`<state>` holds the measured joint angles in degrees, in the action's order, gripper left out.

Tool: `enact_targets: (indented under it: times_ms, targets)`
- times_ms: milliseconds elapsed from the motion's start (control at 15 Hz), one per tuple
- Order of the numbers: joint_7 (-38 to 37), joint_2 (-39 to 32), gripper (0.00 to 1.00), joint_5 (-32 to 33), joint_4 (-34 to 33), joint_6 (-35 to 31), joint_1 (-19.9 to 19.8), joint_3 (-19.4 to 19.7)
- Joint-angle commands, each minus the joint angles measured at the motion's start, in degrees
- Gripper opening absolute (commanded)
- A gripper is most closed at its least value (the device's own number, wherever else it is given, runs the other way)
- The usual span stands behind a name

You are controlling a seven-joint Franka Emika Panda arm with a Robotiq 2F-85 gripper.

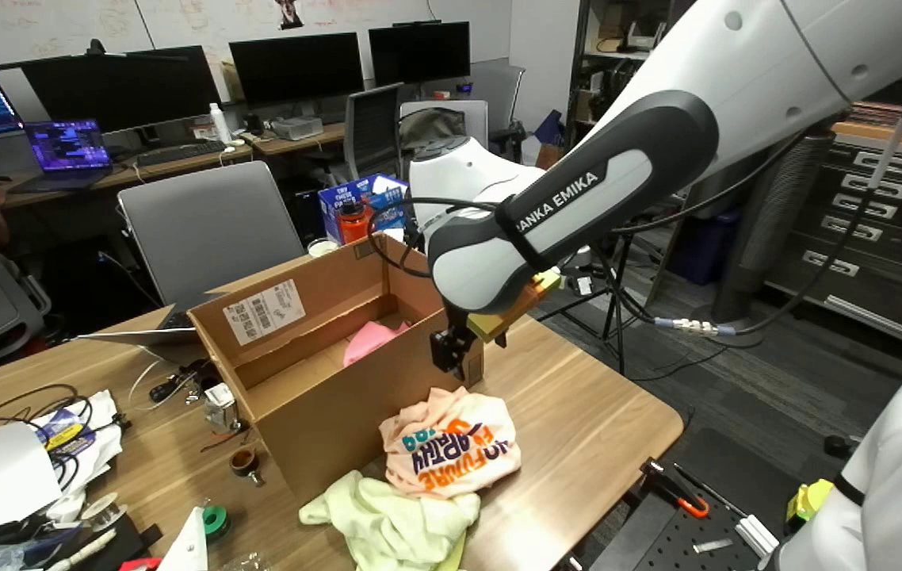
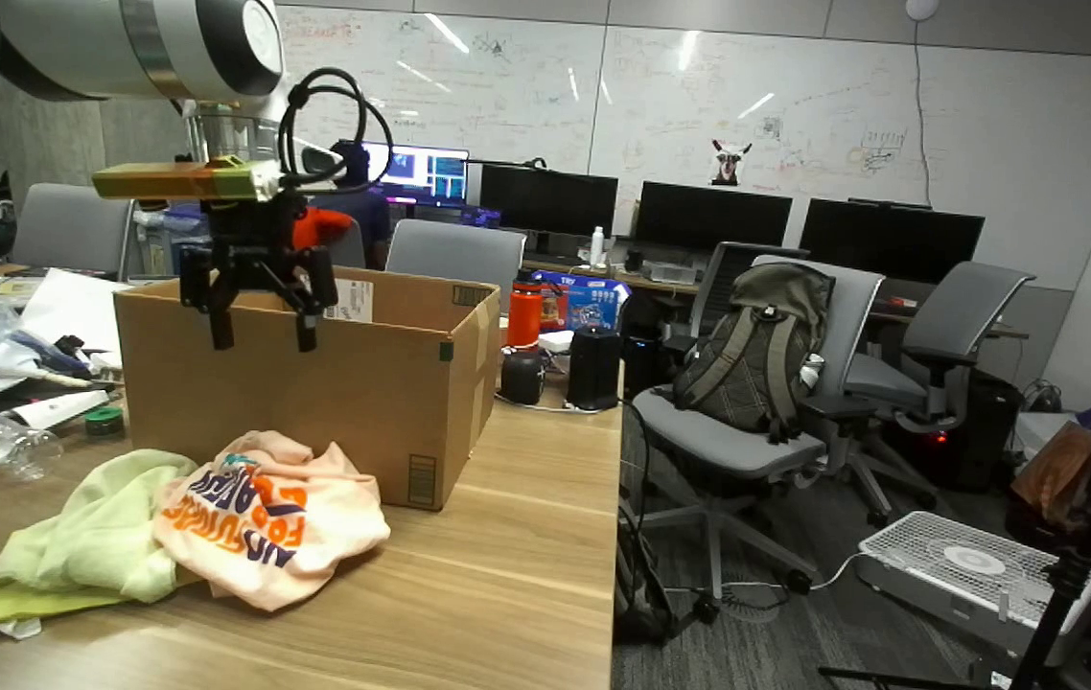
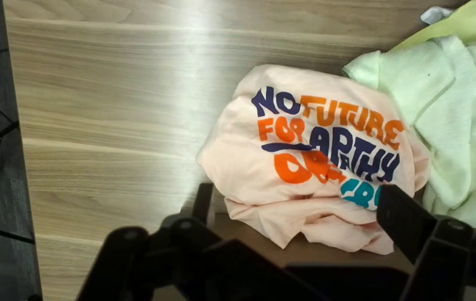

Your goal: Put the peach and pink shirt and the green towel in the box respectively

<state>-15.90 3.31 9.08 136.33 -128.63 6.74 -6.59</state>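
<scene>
A crumpled peach shirt (image 1: 451, 448) with orange, navy and teal lettering lies on the table against the outside of the cardboard box (image 1: 324, 428). Pink fabric (image 1: 372, 341) shows inside the box; its full shape is hidden by the near wall. The pale green towel (image 2: 90, 537) is bunched beside the peach shirt, touching it. My gripper (image 2: 264, 335) hangs at about the height of the box's upper edge, outside its wall and above the peach shirt. In the wrist view its fingers (image 3: 403, 217) are spread wide, open, with nothing held between them.
Cables, papers and small tools crowd the table left of the box in an exterior view, with a green tape roll (image 1: 215, 519) nearby. An orange bottle (image 2: 524, 311) and black devices (image 2: 593, 369) stand past the box. The table edge (image 2: 616, 537) borders the floor.
</scene>
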Motion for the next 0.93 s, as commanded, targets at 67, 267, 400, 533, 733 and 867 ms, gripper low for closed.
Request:
enact_targets:
  times_ms: [67,267,400,533,733,867]
  targets:
    - [4.26,-0.21,1.0,-4.23,2.3,-2.28,0.37,-0.57]
    - [5.55,-2.48,1.0,-5.16,2.43,-2.94,0.58,-1.07]
    - [5.66,-4.79,1.0,-4.38,1.88,-3.03,0.77,-1.43]
    - [6.09,-7.49,1.0,-3.83,1.04,-3.4,0.99,-1.63]
    - [7.12,-11.79,1.0,-3.2,-0.37,-4.64,1.22,-1.49]
    - [7.86,-13.8,1.0,-3.51,-1.18,-5.59,1.25,-1.35]
